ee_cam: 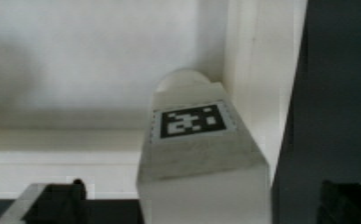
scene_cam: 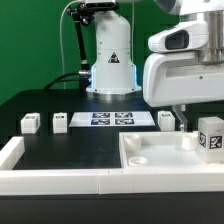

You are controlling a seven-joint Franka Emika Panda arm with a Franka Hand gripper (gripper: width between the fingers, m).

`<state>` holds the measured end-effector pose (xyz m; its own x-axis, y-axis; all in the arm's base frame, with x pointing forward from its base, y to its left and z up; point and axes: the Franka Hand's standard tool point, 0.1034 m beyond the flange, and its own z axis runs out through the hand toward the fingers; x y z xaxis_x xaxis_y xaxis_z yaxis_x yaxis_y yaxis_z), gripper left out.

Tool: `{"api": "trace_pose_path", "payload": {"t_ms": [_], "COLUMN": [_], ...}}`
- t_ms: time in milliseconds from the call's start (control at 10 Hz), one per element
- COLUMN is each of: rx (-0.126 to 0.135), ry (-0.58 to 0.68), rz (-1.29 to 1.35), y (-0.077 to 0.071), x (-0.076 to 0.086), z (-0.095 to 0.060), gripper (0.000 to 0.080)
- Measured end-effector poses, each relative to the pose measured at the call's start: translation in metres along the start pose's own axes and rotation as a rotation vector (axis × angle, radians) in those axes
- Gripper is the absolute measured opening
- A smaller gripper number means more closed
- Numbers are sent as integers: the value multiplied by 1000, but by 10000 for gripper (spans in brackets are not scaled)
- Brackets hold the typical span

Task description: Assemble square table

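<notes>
On the desk, a first leg post and a second post sit to the exterior view's left of the marker board, and a third post sits just beside it on the exterior view's right. The square slab lies nearer the camera than the board, toward the exterior view's right, with a fourth post at its near corner, seemingly standing on it. The robot base stands behind the board.

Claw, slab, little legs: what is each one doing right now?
claw: wide open, holding nothing.
leg post under the claw: inside the open claw, not pinched.
square slab: lying flat.
three other leg posts: sitting loose beside the marker board, apart from the slab.
</notes>
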<state>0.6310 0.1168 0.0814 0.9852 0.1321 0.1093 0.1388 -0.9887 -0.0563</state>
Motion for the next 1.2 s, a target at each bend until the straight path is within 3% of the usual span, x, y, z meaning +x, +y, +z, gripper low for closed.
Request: {"api": "trace_pose_path", "payload": {"t_ms": [100, 400, 800, 1200], "rx": [-3, -2, -1, 21], "ry": [16, 15, 15, 31], "rz": [-42, -54, -26, 360], "y": [1, 1, 1, 4], "x": [0, -1, -1, -2], "z": [1, 2, 2, 2], "gripper": [649, 289, 290, 291]}}
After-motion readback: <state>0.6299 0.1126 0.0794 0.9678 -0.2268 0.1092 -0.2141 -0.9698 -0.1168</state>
